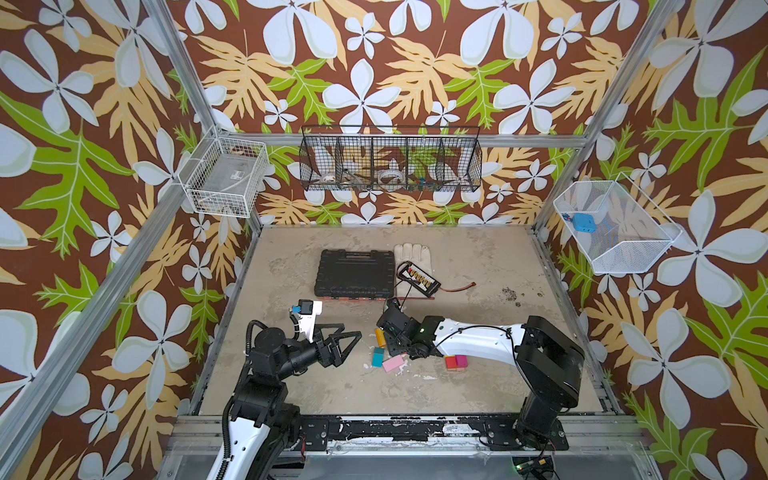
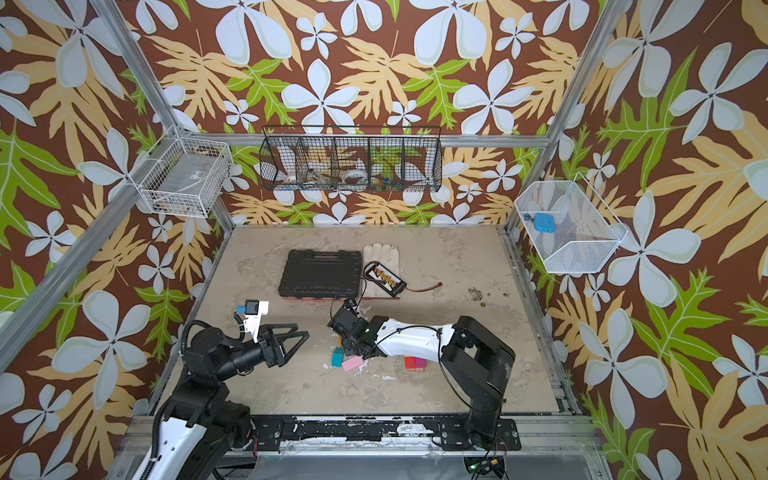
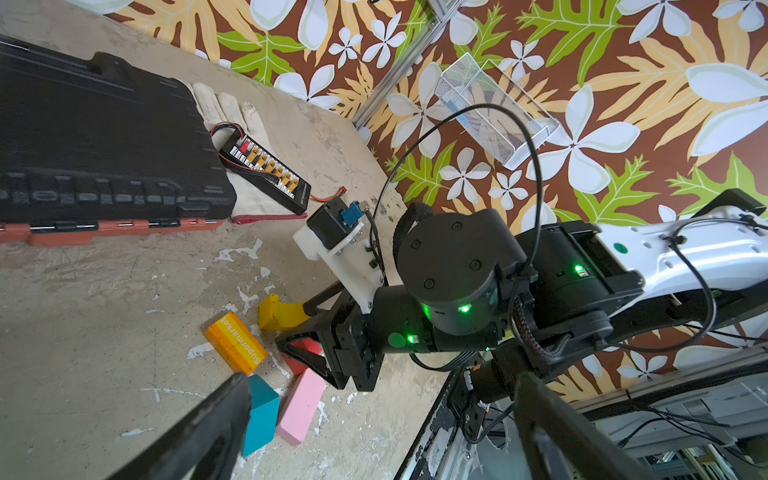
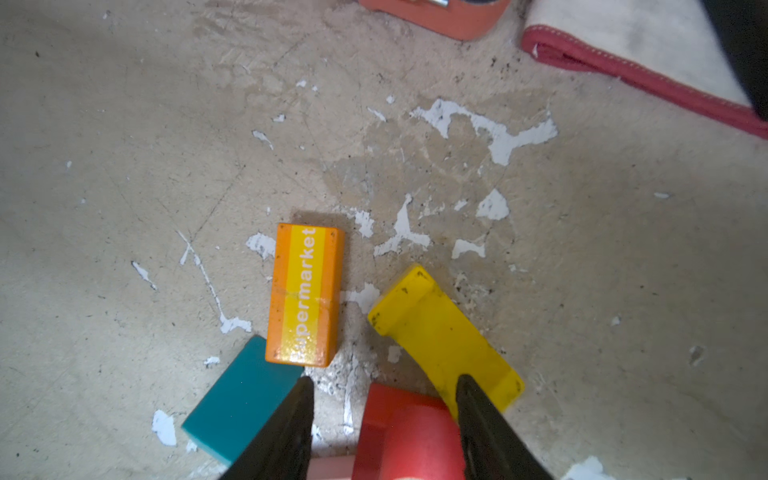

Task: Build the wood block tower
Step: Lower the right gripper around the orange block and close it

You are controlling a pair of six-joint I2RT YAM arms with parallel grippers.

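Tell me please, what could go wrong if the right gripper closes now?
1. One finger of the right gripper sits at the end of the yellow arch, so closing on the red block may drag or pinch the arch too.
2. The other finger is close to the teal block and might push it against the orange block.

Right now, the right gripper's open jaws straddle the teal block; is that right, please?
Not quite: the right gripper, jaws open, straddles the red block; the teal block lies just outside it, as the right wrist view shows.
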